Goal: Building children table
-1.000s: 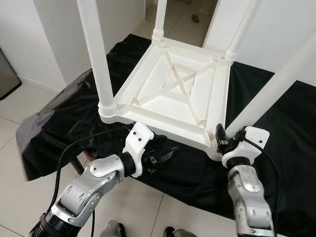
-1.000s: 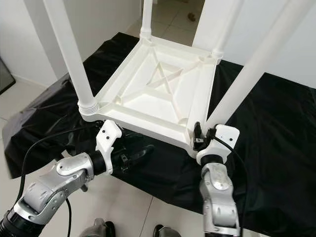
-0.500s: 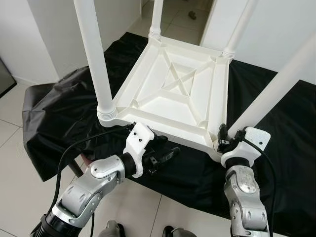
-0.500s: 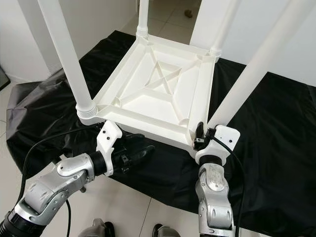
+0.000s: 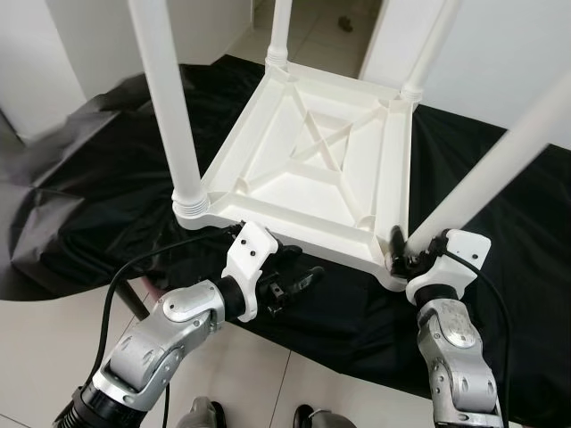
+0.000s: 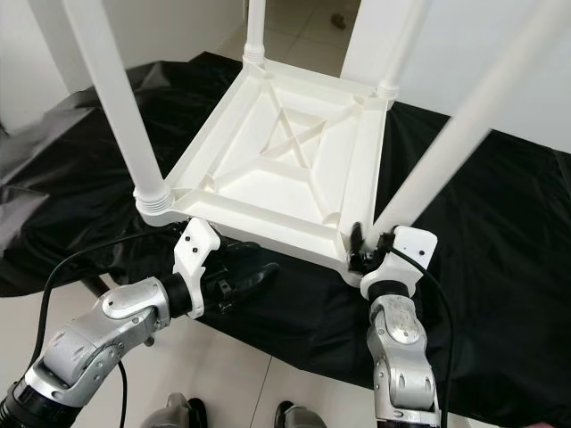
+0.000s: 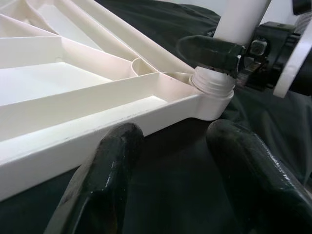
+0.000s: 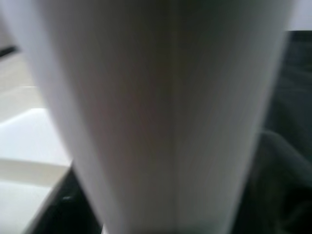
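A white table [image 5: 321, 169] is seen upside down on a black cloth [image 5: 500, 223], its ribbed underside facing up and four legs standing from the corners; the near edge of the table lies close to the near edge of the cloth, beyond which tiled floor [image 5: 53, 357] is seen; bare cloth is left to the right and to the far left of the table.

The left gripper [image 5: 290, 278] is held just below and in front of the near edge, between the near-left leg [image 5: 169, 107] and the near-right leg [image 5: 482, 169]; its fingers [image 7: 107, 170] are spread apart and nothing is held; whether the table's rim is touched cannot be told.

The right gripper [image 5: 403, 254] is placed at the near-right corner, at the base of the near-right leg; a black finger [image 7: 209, 48] is seen against the leg just above its threaded collar; the leg is seen close before the right wrist camera; the fingers appear closed about the leg.
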{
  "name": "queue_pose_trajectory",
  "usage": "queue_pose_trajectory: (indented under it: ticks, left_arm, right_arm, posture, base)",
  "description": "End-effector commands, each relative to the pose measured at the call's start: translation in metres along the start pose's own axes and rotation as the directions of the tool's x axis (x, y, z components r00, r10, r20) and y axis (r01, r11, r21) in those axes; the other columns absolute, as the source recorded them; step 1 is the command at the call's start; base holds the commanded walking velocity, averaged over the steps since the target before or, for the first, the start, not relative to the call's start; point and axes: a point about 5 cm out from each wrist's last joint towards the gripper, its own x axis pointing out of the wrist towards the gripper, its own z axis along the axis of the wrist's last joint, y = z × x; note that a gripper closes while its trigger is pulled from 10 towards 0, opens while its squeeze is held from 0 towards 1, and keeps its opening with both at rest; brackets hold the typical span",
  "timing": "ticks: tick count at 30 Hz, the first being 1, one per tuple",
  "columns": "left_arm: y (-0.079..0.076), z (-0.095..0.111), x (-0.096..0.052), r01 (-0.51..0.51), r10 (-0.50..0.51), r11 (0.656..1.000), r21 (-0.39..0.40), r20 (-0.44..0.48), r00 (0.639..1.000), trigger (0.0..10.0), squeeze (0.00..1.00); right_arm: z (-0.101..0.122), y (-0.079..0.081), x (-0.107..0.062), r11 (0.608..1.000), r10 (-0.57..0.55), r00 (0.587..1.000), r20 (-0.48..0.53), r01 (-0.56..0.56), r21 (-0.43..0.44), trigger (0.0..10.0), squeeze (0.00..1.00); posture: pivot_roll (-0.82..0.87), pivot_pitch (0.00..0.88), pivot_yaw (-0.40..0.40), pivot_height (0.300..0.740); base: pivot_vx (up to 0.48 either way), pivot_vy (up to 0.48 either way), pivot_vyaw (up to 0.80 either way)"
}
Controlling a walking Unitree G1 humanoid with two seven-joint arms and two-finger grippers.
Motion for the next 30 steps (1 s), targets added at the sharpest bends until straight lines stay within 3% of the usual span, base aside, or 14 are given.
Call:
queue_pose_trajectory:
  ticks: [1,2,3,4,5,7,10,21,22,23,24,25,26,30]
  left_arm:
    - [-0.006,-0.001,0.001,0.077,-0.077,0.997,-0.002,-0.007,0.997,10.0,0.0]
    - [-0.006,0.0,0.001,0.077,-0.077,0.997,-0.001,-0.007,0.997,10.0,0.0]
    - [-0.006,0.0,0.001,0.077,-0.077,0.997,-0.001,-0.007,0.997,10.0,0.0]
    - [-0.006,0.0,0.001,0.077,-0.077,0.997,-0.001,-0.007,0.997,10.0,0.0]
    - [-0.006,0.0,0.001,0.077,-0.077,0.997,0.0,-0.007,0.997,10.0,0.0]
    - [-0.005,0.0,0.0,0.078,-0.078,0.997,0.001,-0.008,0.997,10.0,0.0]
    - [-0.004,0.001,0.0,0.077,-0.077,0.997,0.004,-0.008,0.997,10.0,0.0]
    - [-0.003,0.002,-0.001,0.077,-0.077,0.997,0.007,-0.01,0.997,10.0,0.0]
    - [-0.003,0.002,-0.002,0.077,-0.077,0.997,0.007,-0.011,0.997,10.0,0.0]
    - [-0.003,0.002,-0.002,0.077,-0.077,0.997,0.007,-0.011,0.997,10.0,0.0]
    - [-0.003,0.002,-0.002,0.077,-0.076,0.997,0.007,-0.012,0.997,10.0,0.0]
    - [-0.003,0.002,-0.002,0.077,-0.076,0.997,0.007,-0.012,0.997,10.0,0.0]
    - [-0.004,0.002,-0.003,0.076,-0.076,0.997,0.007,-0.013,0.997,10.0,0.0]
    - [-0.004,0.002,-0.004,0.073,-0.072,0.997,0.008,-0.015,0.997,10.0,0.0]
  right_arm:
    - [-0.001,-0.004,0.002,1.0,0.013,1.0,-0.011,-0.013,0.004,10.0,1.0]
    - [0.0,-0.003,0.004,0.997,0.075,0.997,-0.015,-0.075,0.006,10.0,0.89]
    - [0.002,-0.002,0.005,0.987,0.158,0.987,-0.02,-0.158,-0.002,10.0,0.0]
    - [0.002,-0.002,0.005,0.987,0.158,0.987,-0.02,-0.158,-0.002,10.0,0.0]
    - [0.003,-0.001,0.005,0.972,0.236,0.971,-0.027,-0.236,0.001,10.0,0.0]
    - [0.006,-0.001,0.003,0.908,0.416,0.909,-0.038,-0.417,-0.029,10.0,0.0]
    - [0.009,-0.006,0.002,0.834,0.546,0.836,-0.048,-0.548,-0.055,10.0,0.0]
    - [0.009,-0.019,0.015,0.745,0.652,0.752,-0.098,-0.66,-0.1,10.0,0.0]
    - [0.009,-0.021,0.018,0.732,0.666,0.738,-0.108,-0.674,-0.1,8.9,0.0]
    - [0.009,-0.021,0.018,0.732,0.666,0.738,-0.108,-0.674,-0.1,8.9,0.0]
    - [0.008,-0.023,0.021,0.718,0.68,0.724,-0.114,-0.689,-0.097,4.9,0.0]
    - [0.008,-0.023,0.021,0.718,0.68,0.724,-0.114,-0.689,-0.097,4.9,0.0]
    - [0.008,-0.025,0.023,0.707,0.691,0.713,-0.119,-0.701,-0.093,0.0,0.0]
    - [0.006,-0.03,0.026,0.687,0.712,0.691,-0.127,-0.723,-0.082,0.0,0.0]
  posture:
    - [0.02,0.141,-0.064,0.74]
    - [0.02,0.142,-0.062,0.74]
    - [0.02,0.141,-0.059,0.74]
    - [0.02,0.141,-0.059,0.74]
    - [0.02,0.142,-0.059,0.74]
    - [0.02,0.143,-0.054,0.74]
    - [0.02,0.144,-0.051,0.74]
    - [0.04,0.141,-0.05,0.74]
    - [0.04,0.141,-0.05,0.74]
    - [0.04,0.141,-0.05,0.74]
    - [0.04,0.141,-0.051,0.74]
    - [0.04,0.141,-0.051,0.74]
    - [0.05,0.141,-0.052,0.74]
    - [0.05,0.139,-0.056,0.74]
  base:
    - [0.0,0.0,0.0]
    - [0.0,0.0,0.0]
    - [0.0,0.0,0.0]
    - [0.0,0.0,0.0]
    - [0.0,0.0,0.0]
    - [0.0,0.0,0.0]
    - [0.0,0.0,0.0]
    - [0.0,0.0,0.0]
    - [0.0,0.0,0.0]
    - [0.0,0.0,0.0]
    - [0.0,0.0,0.0]
    - [0.0,0.0,0.0]
    - [0.0,0.0,0.0]
    - [0.0,0.0,0.0]
